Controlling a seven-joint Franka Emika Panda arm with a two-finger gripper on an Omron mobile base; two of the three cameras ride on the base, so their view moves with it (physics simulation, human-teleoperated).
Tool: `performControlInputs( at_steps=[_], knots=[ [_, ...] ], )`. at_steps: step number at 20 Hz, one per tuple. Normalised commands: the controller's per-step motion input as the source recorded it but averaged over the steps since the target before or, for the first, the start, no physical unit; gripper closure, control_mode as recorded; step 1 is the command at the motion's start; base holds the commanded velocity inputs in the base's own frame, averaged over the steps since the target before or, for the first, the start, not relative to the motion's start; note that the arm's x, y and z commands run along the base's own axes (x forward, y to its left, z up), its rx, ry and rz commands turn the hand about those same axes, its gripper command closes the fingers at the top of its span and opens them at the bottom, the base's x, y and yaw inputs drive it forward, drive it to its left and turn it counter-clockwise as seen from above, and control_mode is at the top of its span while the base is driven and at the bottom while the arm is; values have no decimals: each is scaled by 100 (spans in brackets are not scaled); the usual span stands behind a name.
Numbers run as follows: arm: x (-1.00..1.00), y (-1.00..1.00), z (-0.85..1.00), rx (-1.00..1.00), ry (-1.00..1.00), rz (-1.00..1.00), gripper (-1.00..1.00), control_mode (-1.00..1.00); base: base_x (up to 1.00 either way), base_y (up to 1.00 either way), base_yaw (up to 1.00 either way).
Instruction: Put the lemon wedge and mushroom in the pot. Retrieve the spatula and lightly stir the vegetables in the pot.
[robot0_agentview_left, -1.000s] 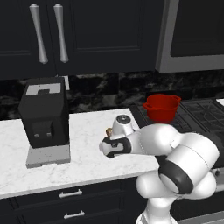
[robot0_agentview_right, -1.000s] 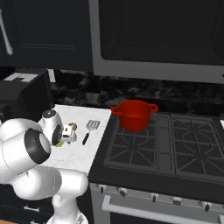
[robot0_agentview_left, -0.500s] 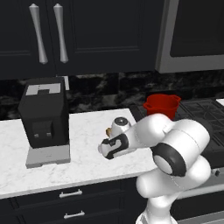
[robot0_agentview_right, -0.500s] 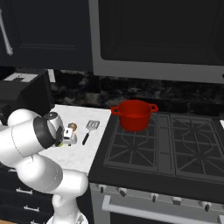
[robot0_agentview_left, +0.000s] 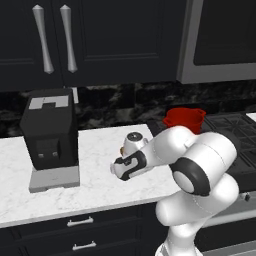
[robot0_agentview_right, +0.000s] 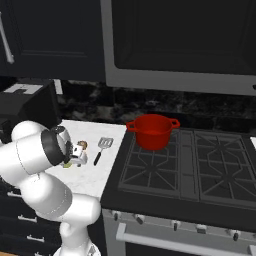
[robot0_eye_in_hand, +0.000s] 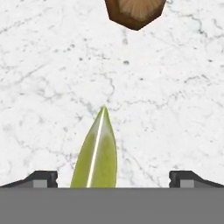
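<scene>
Count: one lemon wedge (robot0_eye_in_hand: 95, 154), one mushroom (robot0_eye_in_hand: 135, 12), one spatula (robot0_agentview_right: 101, 147), one pot (robot0_agentview_right: 152, 131).

The lemon wedge is lying flat on the white marble worktop (robot0_eye_in_hand: 175, 100), pointed tip away from the camera in the hand view, sitting between the two dark fingertips (robot0_eye_in_hand: 41, 178) of the tool (robot0_eye_in_hand: 113, 180). The tool is standing released, its tips wide apart on either side of the wedge and not touching it. The mushroom is resting on the worktop just beyond the wedge, apart from it, cut off by the top edge of the hand view. In the right base view the mushroom (robot0_agentview_right: 82, 145) is showing beside the hand, and the spatula is lying near it on the marble, slotted head toward the backsplash, black handle toward the front edge.

The red pot is sitting on the rear left burner of the black stove (robot0_agentview_right: 200, 170), well apart from the vegetables. A black coffee machine (robot0_agentview_left: 49, 134) is standing at the left of the worktop. Dark cabinets (robot0_agentview_left: 90, 40) are hanging above, drawers with silver pulls below.

The arm is folding forward and down, elbow bulging toward the camera, wrist turned so the hand is pointing at the marble.
</scene>
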Motion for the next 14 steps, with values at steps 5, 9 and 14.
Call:
performControlInputs(
  at_steps=[5, 9, 14],
  knots=[
    [-20, 35, -38, 0, 0, 0, 100, -100, 0, 0, 0],
    [-37, 10, -19, 0, -1, 0, 100, -100, 0, 0, 0],
    [-48, 0, -1, 0, -3, 0, 100, -100, 0, 0, 0]
  ],
)
